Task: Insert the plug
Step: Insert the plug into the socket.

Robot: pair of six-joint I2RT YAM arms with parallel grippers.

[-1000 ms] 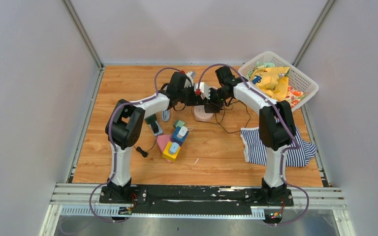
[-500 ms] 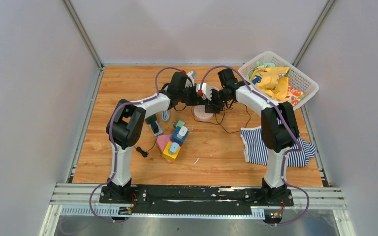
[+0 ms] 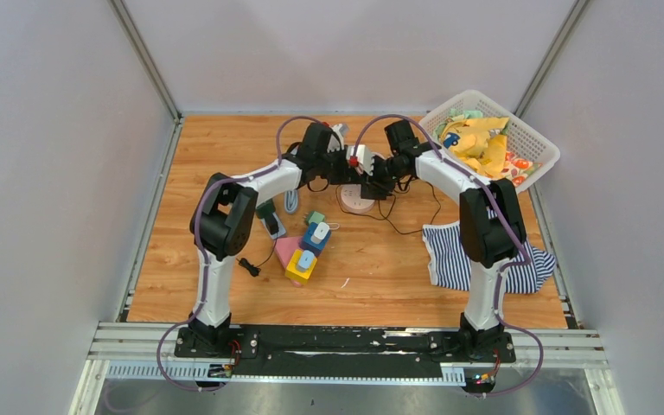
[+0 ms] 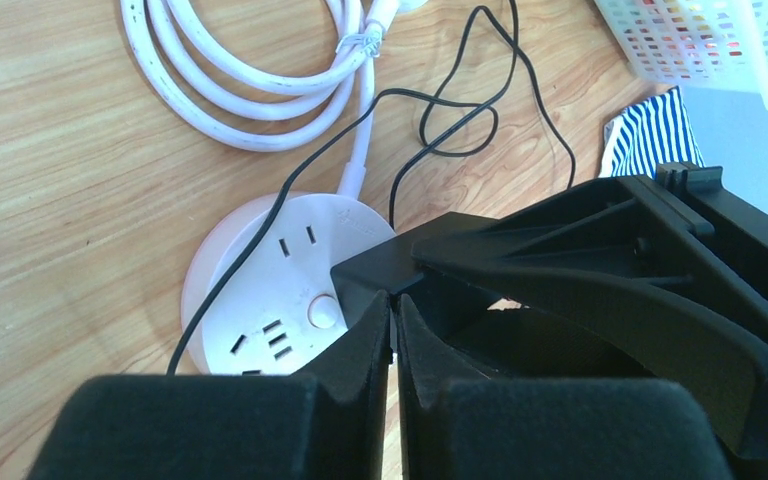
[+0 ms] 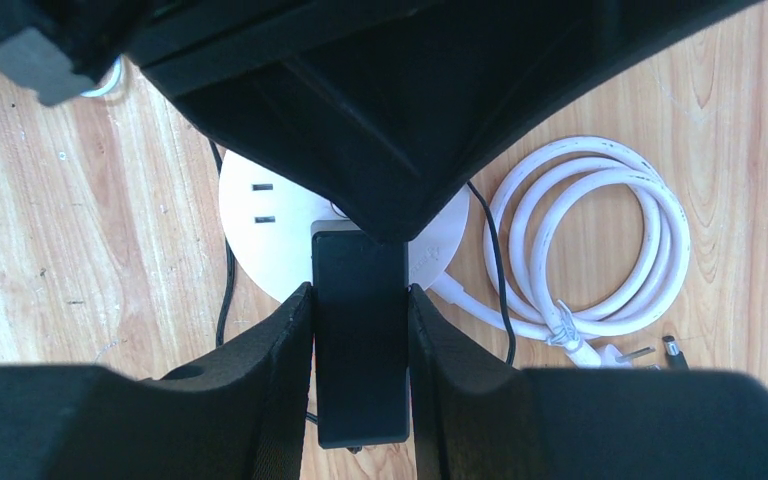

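The right gripper (image 5: 360, 296) clamps the black plug (image 5: 360, 380) between its 2 fingers. The plug's far end sits over the round white socket (image 4: 260, 290) in the middle of the table (image 3: 380, 277); whether its pins are in cannot be told. The left gripper (image 4: 394, 322) is closed with nothing in it, its tips at the plug's edge. A coiled white cable (image 5: 585, 160) lies beside the socket. A basket (image 3: 536, 143) stands at the far right corner, and a striped cloth (image 3: 458, 251) lies nearer.
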